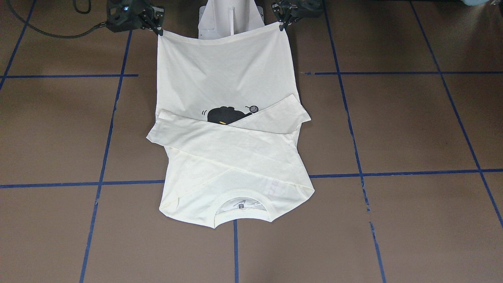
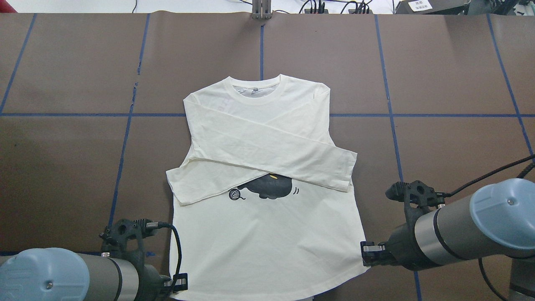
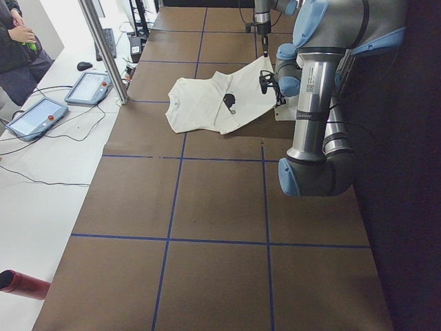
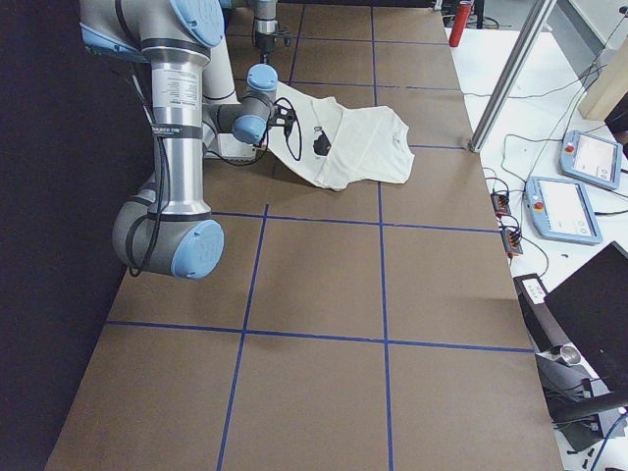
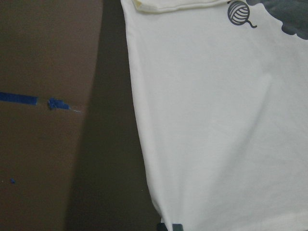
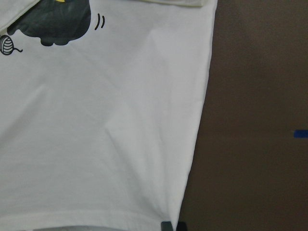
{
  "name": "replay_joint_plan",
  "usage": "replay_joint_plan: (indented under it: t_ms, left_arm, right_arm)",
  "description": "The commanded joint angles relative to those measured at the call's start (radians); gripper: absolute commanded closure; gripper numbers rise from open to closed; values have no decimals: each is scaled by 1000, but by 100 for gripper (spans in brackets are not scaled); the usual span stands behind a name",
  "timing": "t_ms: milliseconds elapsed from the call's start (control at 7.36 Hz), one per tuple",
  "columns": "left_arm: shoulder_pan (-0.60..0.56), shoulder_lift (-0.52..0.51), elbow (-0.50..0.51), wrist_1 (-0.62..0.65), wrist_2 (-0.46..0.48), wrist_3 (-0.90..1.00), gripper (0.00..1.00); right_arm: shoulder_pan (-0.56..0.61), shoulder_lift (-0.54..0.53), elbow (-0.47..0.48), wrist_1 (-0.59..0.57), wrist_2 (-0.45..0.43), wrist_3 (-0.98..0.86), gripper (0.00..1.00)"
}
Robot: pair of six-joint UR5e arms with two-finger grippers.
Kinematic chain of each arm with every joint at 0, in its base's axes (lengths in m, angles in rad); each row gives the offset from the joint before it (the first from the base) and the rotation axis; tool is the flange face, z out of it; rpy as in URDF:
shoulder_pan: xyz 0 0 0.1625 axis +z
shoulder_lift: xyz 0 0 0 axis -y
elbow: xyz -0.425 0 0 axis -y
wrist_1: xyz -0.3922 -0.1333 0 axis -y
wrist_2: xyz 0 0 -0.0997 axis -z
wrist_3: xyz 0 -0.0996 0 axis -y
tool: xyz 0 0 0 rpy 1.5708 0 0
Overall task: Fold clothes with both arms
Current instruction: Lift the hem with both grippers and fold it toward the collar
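Desk (image 2: 439, 62): brown top, gridded with blue tape lines (image 2: 455, 115).
Aluminium post (image 3: 103, 52): upright at the desk's long edge.
White surface (image 3: 41, 207) beyond that edge carries: grey pendant (image 3: 88, 88), second pendant (image 3: 34, 117), black mouse (image 3: 84, 66), red cylinder (image 3: 24, 284).
Seated person (image 3: 17, 34): off the desk's far corner.

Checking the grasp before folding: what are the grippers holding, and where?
Both hold the shirt by its bottom hem: left gripper at one corner, right gripper at the other.
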Motion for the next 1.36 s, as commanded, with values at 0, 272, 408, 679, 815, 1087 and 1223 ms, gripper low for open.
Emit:
replay_joint_plan:
  t_ms: [0,272,408,679,815,1087,1223]
  left_arm:
    - [-89,-15,13,1,-5,72,100]
    - [-250,-60,90,-4,-67,168,100]
    - [-328,-112,161,-4,-96,209,100]
    - [-425,-202,316,-30,-101,217,100]
    - [-471,-206,345,-36,-101,261,100]
    - [-573,-209,422,-98,-104,329,100]
    - [-614,-228,518,-181,-126,364,100]
  right_arm:
    - [129,58,-102,92,8,-49,100]
    - [258,103,-237,227,28,-83,100]
    - [295,156,-307,243,27,-82,100]
    - [369,268,-444,243,27,-76,100]
    - [393,284,-475,243,25,-79,100]
    - [453,354,-565,241,28,-79,100]
    - [475,430,-673,243,28,-85,100]
